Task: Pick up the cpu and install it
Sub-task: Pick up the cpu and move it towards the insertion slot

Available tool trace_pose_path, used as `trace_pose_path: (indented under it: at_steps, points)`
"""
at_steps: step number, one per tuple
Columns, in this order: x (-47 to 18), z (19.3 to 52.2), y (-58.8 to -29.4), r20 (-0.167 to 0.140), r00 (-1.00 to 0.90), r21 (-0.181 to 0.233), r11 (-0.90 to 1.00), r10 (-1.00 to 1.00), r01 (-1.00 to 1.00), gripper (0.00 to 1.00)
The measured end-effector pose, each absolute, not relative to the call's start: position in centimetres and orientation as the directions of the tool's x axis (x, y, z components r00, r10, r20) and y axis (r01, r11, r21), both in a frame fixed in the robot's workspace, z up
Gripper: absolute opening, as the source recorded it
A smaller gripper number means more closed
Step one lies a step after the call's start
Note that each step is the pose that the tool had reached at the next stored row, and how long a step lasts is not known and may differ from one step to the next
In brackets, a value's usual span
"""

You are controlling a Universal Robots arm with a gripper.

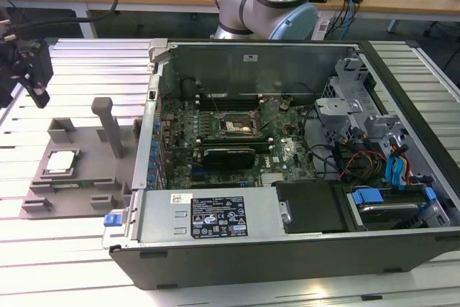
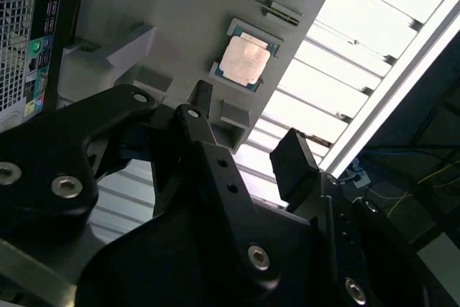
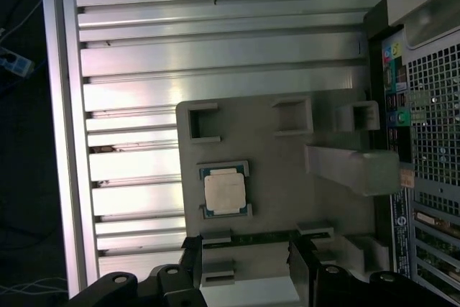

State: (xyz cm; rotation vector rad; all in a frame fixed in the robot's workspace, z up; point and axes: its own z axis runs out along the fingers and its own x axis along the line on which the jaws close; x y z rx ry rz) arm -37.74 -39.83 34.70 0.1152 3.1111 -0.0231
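Hovering near grey tray [image 3: 280, 199], your hand [image 3: 246, 249] part open, empty. cpu [image 3: 225, 192] lies flat in tray pocket: likely light, stiff, easy to hurt. Best hold: its side edges.

My arm [image 1: 267, 1] stands at the back of the exterior view, silver and pale-blue joints stacked upright, and the black gripper [image 1: 36, 91] hangs way out at that view's left edge, pointing down. In the first wrist view its two fingers [image 3: 192, 260] sit well apart, jaws part open.
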Motion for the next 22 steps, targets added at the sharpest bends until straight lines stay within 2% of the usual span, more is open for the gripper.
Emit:
trace_pose_path:
  at_steps: [22]
  points:
    - [-37.74, 33.77, -39.83, -0.029, -0.997, -0.014, 0.997, 0.074, 0.074, 0.60]
